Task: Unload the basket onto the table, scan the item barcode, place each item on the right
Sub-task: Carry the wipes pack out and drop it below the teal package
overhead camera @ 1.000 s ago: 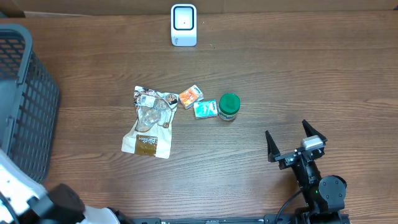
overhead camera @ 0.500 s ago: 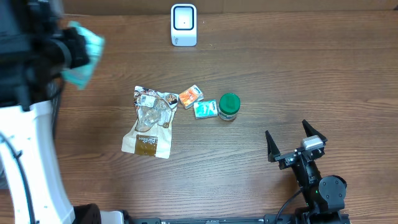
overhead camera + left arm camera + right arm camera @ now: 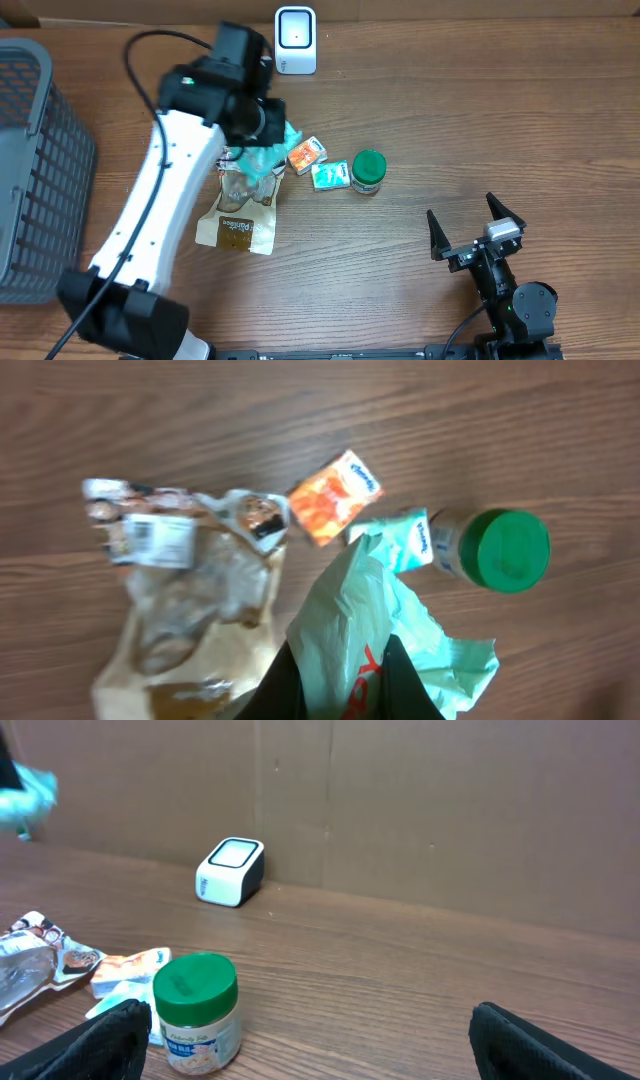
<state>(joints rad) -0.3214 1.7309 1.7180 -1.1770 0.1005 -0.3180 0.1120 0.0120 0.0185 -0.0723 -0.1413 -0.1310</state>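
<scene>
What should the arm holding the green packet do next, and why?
Probably lower the green packet onto the things by the snack bag. The left gripper is shut on it, hanging over the snack bag, not yet down at the table.

A crumpled mint-green packet [image 3: 360, 622] with red print is pinched in the left tool [image 3: 338, 695], left of centre. A white scanner [image 3: 296, 40] with a dark window is stood upright at the desk's [image 3: 480, 120] far edge.

A dark mesh basket [image 3: 40, 170] sits at the wooden surface's [image 3: 480, 120] left edge. In the middle lie a crumpled bag [image 3: 238, 215], an orange packet [image 3: 307, 154] and a teal packet [image 3: 330, 176] beside a green-lidded jar [image 3: 368, 171].
</scene>
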